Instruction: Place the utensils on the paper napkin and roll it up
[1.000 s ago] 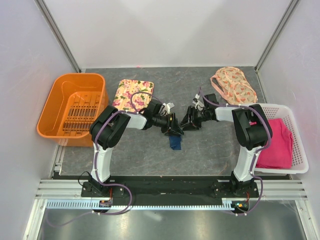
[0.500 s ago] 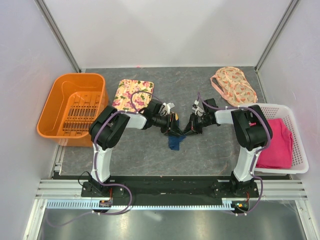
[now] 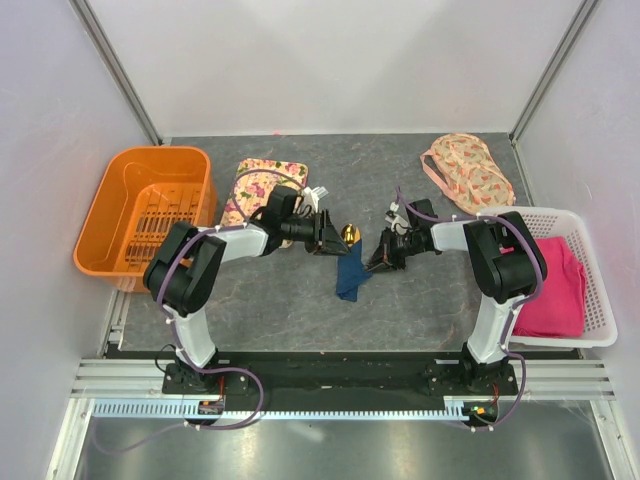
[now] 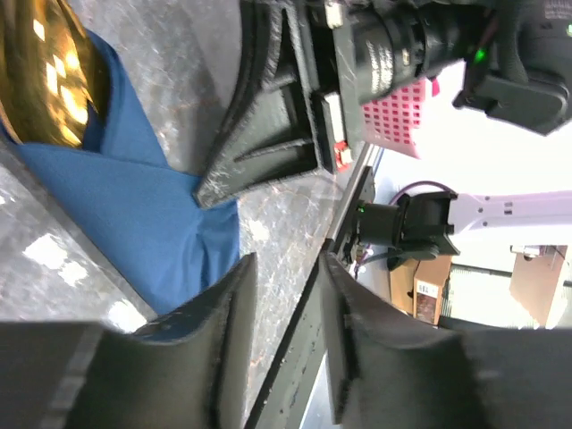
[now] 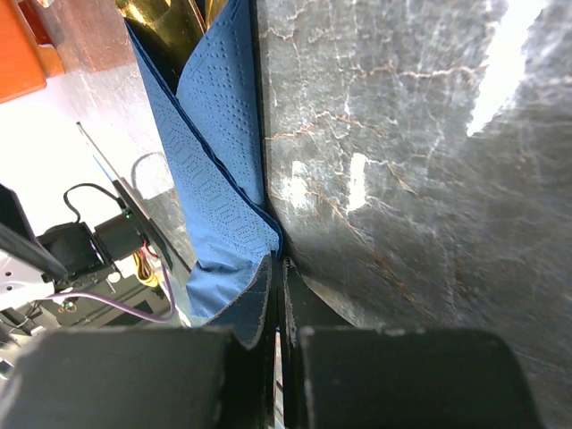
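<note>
The dark blue paper napkin (image 3: 350, 276) lies folded over the utensils in the middle of the table. A gold utensil end (image 3: 350, 235) sticks out of the napkin's far end. In the left wrist view the gold spoon bowl (image 4: 45, 71) rests on the napkin (image 4: 134, 210). My left gripper (image 3: 330, 237) hovers left of the gold end, open (image 4: 286, 264), with nothing between its fingers. My right gripper (image 3: 378, 263) sits at the napkin's right edge. It is shut (image 5: 279, 264) on the napkin (image 5: 223, 170), whose edge runs into the jaws below the gold utensils (image 5: 170, 22).
An orange basket (image 3: 150, 215) stands at the left, with a floral tray (image 3: 262, 185) beside it. A floral cloth item (image 3: 468, 172) lies at the back right. A white basket (image 3: 600, 300) with a pink cloth (image 3: 550, 285) is on the right.
My left gripper has drawn back to the left, off the napkin, uncovering the gold end. My right gripper moved in and closed on the napkin's right edge.
</note>
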Controlling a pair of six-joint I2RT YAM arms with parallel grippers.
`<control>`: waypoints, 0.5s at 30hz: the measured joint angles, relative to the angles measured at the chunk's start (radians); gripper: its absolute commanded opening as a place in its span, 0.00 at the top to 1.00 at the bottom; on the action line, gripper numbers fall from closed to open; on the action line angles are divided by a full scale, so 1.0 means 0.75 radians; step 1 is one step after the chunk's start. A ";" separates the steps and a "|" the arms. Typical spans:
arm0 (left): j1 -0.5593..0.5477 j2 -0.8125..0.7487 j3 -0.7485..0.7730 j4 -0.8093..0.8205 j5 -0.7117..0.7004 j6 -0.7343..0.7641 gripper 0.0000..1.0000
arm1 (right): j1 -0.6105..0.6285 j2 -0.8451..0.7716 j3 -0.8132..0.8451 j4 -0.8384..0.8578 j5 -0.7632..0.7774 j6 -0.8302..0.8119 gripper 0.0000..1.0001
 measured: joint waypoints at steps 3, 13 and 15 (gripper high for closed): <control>-0.028 -0.020 -0.036 -0.004 0.003 -0.005 0.71 | -0.001 -0.001 -0.005 0.008 -0.002 0.007 1.00; -0.154 0.051 -0.064 -0.111 -0.002 -0.005 0.85 | -0.001 -0.003 -0.011 0.019 -0.001 0.022 1.00; -0.166 0.073 -0.061 -0.160 -0.025 0.009 0.86 | -0.001 -0.003 -0.012 0.020 -0.002 0.023 1.00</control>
